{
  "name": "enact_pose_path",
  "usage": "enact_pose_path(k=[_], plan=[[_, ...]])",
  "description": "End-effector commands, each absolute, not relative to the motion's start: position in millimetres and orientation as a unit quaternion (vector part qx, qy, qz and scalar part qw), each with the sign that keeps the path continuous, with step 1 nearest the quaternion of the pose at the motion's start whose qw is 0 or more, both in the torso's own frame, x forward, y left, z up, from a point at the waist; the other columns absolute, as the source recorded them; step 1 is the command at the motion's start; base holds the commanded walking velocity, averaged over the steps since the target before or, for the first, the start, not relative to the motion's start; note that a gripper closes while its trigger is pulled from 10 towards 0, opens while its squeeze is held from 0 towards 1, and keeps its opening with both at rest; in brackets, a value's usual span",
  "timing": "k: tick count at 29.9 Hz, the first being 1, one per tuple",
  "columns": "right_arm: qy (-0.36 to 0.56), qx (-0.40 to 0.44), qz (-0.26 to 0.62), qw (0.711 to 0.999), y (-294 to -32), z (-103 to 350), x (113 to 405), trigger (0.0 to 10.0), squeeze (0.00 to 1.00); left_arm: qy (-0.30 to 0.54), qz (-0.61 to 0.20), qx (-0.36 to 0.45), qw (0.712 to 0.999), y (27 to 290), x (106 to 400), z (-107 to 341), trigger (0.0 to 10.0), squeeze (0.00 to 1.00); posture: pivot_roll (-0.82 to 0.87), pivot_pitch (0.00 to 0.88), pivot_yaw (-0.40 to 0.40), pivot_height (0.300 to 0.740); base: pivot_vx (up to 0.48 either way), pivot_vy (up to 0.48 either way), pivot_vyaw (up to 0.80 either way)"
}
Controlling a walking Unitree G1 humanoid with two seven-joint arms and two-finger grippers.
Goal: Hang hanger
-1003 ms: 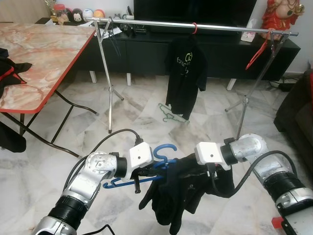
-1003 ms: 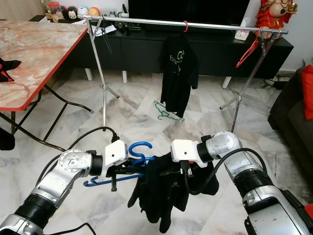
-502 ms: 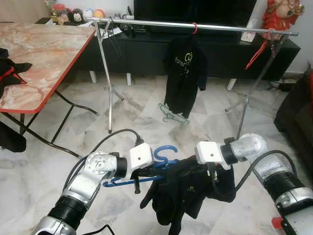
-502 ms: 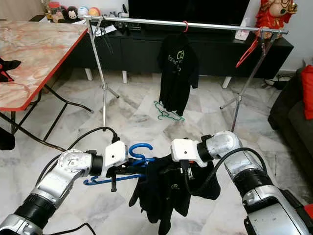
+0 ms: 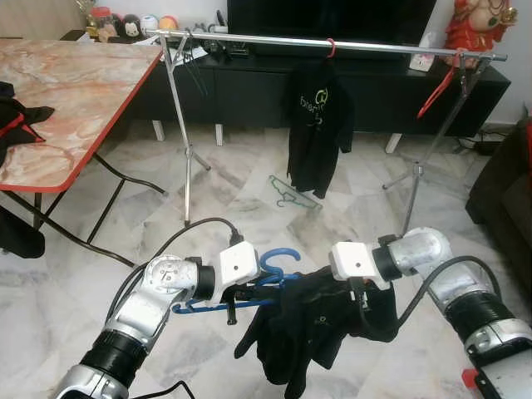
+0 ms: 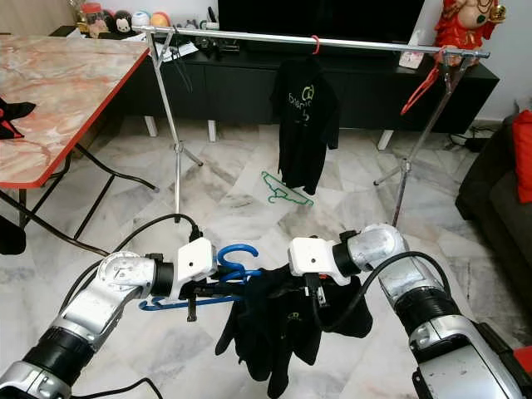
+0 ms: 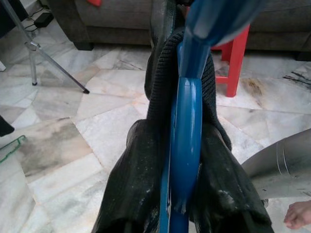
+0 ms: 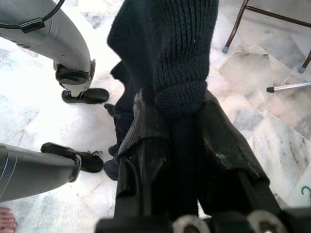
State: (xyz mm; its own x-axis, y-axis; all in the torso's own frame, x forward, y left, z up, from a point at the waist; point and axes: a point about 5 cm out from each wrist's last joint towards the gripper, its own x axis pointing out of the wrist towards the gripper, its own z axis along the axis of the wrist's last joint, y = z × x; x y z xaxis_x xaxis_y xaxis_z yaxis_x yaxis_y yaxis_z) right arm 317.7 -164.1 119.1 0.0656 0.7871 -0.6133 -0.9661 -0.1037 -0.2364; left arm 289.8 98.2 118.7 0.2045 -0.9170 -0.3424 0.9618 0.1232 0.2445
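Glossy blue plastic hanger (image 7: 187,145), matt ribbed-knit black garment (image 8: 167,53) — polished marble floor (image 5: 249,191)

1. Left arm reaches forward and inward; the left gripper (image 5: 249,291) is clamped on a blue hanger (image 5: 278,262).
2. Right arm bends inward; the right gripper (image 8: 184,141) pinches dark knit cloth (image 8: 180,58).

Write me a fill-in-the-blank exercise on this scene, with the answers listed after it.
1. The left gripper holds a hanger whose colour is ____.
2. The right gripper is shut on a black ____ garment.
3. The black T-shirt hangs from the rail on a ____ hanger hook.
4. A green hanger lies on the ____, under the rail.

Missing words: blue; knitted; red; floor
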Motion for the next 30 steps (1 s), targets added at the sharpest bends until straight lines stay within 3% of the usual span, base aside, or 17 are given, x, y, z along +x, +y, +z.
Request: enact_pose_path(k=[1,11,13,17,21,23,24,30], plan=[[0.142,-0.323,0.674,0.649,-163.1,117.1,316.8,0.0,0.0,0.039,-0.631,0.21,0.746,95.6,292.5,127.8,10.0,1.0,-0.03,0.046,-0.076,0.74,0.0,0.0,0.0],[0.157,-0.331,0.661,0.655,-170.3,110.8,315.8,0.0,0.0,0.061,-0.648,0.214,0.729,103.0,287.5,125.1,10.0,1.0,-0.03,0.039,-0.073,0.74,0.0,0.0,0.0],[0.168,-0.34,0.642,0.666,-175.8,106.1,316.7,0.0,0.0,0.074,-0.66,0.221,0.714,108.4,284.6,125.0,10.0,1.0,-0.03,0.035,-0.072,0.74,0.0,0.0,0.0],[0.174,-0.345,0.613,0.69,-182.1,102.0,319.0,0.0,0.0,0.078,-0.656,0.232,0.714,115.8,285.6,127.1,10.0,1.0,-0.03,0.029,-0.069,0.74,0.0,0.0,0.0],[0.191,-0.333,0.566,0.729,-194.5,94.8,320.3,0.0,0.0,0.067,-0.613,0.235,0.752,128.9,294.8,133.3,10.0,1.0,-0.03,0.025,-0.067,0.74,0.0,0.0,0.0],[0.193,-0.334,0.561,0.732,-196.0,93.7,320.2,0.0,0.0,0.065,-0.608,0.234,0.756,130.3,295.7,133.9,10.0,1.0,-0.03,0.025,-0.067,0.74,0.0,0.0,0.0],[0.196,-0.329,0.53,0.757,-202.2,90.2,321.0,0.0,0.0,0.051,-0.576,0.232,0.782,136.7,299.5,136.7,10.0,1.0,-0.03,0.022,-0.066,0.74,0.0,0.0,0.0],[0.193,-0.309,0.44,0.82,-215.5,86.7,326.1,0.0,0.0,0.039,-0.483,0.239,0.842,157.3,306.3,133.2,10.0,1.0,-0.03,0.017,-0.061,0.74,0.0,0.0,0.0]])
